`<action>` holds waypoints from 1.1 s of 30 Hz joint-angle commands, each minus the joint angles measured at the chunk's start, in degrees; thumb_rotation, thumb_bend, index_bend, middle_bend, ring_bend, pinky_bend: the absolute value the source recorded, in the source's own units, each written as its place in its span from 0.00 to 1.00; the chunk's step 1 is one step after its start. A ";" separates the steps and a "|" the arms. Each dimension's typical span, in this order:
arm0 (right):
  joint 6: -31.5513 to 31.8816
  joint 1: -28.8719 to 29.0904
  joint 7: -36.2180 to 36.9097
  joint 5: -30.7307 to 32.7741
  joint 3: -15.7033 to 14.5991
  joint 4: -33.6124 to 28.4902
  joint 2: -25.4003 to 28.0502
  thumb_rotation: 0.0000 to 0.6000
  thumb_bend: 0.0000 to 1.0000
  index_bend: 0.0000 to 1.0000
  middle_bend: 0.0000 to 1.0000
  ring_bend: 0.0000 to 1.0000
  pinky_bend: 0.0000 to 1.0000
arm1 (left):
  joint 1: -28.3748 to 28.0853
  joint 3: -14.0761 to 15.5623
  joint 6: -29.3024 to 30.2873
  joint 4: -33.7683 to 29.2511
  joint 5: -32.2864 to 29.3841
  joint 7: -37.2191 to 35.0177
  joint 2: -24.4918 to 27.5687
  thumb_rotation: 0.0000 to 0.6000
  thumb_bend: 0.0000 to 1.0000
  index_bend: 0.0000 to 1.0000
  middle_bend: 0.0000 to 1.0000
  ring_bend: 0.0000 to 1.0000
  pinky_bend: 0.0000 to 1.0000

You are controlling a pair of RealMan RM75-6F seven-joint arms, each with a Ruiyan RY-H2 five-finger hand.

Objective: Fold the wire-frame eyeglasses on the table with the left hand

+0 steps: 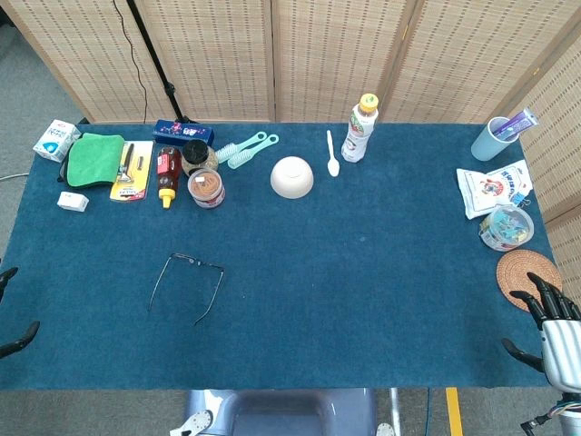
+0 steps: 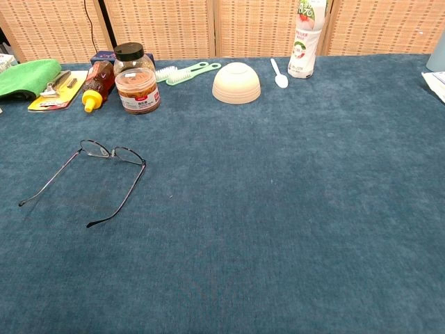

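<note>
At the far left edge of the head view, the left hand (image 1: 13, 318) shows only dark fingertips, spread apart and holding nothing. The right hand (image 1: 556, 331), lower right, is likewise spread and empty. The eyeglasses (image 1: 187, 286) lie unfolded at lower left, with bare blue table (image 1: 363, 300) around them.

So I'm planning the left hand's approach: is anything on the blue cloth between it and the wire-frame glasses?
Nothing visible. The left hand sits at the table's left edge, and only bare blue cloth lies between it and the open wire-frame eyeglasses. The jars and bottle stand farther back.
</note>
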 commanded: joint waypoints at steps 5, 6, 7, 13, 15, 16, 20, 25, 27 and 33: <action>-1.12 0.54 -0.92 0.34 0.03 -0.40 -0.26 1.00 0.01 0.27 0.12 0.16 0.24 | -0.29 0.51 -1.31 0.74 -0.19 0.08 -0.66 0.78 0.25 0.12 0.02 0.03 0.00; -1.24 0.64 -1.05 0.33 0.05 -0.47 -0.30 1.00 0.01 0.27 0.12 0.16 0.24 | -0.33 0.52 -1.41 0.88 -0.23 0.07 -0.68 0.78 0.25 0.12 0.02 0.03 0.00; -1.32 0.70 -1.11 0.34 0.07 -0.51 -0.32 1.00 0.01 0.27 0.12 0.16 0.24 | -0.36 0.50 -1.48 0.98 -0.29 0.02 -0.71 0.78 0.25 0.12 0.02 0.03 0.00; -1.46 0.88 -1.58 0.51 0.23 -0.80 -0.47 1.00 0.01 0.27 0.12 0.16 0.24 | -1.38 0.17 -2.97 1.91 -0.42 -0.68 -0.96 0.78 0.25 0.08 0.02 0.03 0.00; -1.42 0.84 -1.82 0.64 0.27 -0.91 -0.42 1.00 0.01 0.27 0.12 0.16 0.24 | -2.26 0.06 -4.20 2.40 -0.13 -1.04 -1.22 0.78 0.25 0.08 0.02 0.03 0.00; -1.40 0.82 -1.91 0.69 0.28 -0.97 -0.39 1.00 0.01 0.27 0.12 0.16 0.24 | -2.61 0.04 -4.72 2.60 -0.04 -1.16 -1.31 0.78 0.25 0.07 0.02 0.03 0.00; -1.08 0.52 -2.44 1.04 0.33 -1.39 -0.14 1.00 0.01 0.27 0.12 0.16 0.24 | -5.31 0.02 -8.48 3.66 1.16 -1.22 -1.87 0.78 0.25 0.07 0.02 0.02 0.00; -0.76 0.09 -3.05 1.64 0.37 -1.97 0.26 1.00 0.01 0.27 0.12 0.16 0.24 | -8.58 -0.49 -12.21 4.52 2.24 -0.37 -3.06 0.78 0.25 0.07 0.02 0.01 0.00; -0.70 -0.06 -3.28 1.87 0.36 -2.11 0.33 1.00 0.01 0.27 0.12 0.16 0.24 | -9.98 -0.72 -13.87 4.76 2.53 0.04 -3.71 0.78 0.25 0.07 0.02 0.01 0.00; -0.49 -0.40 -3.69 2.42 0.44 -2.45 0.62 1.00 0.01 0.27 0.12 0.16 0.24 | -15.47 -2.04 -20.05 5.54 2.85 2.61 -6.94 0.77 0.25 0.07 0.02 0.01 0.00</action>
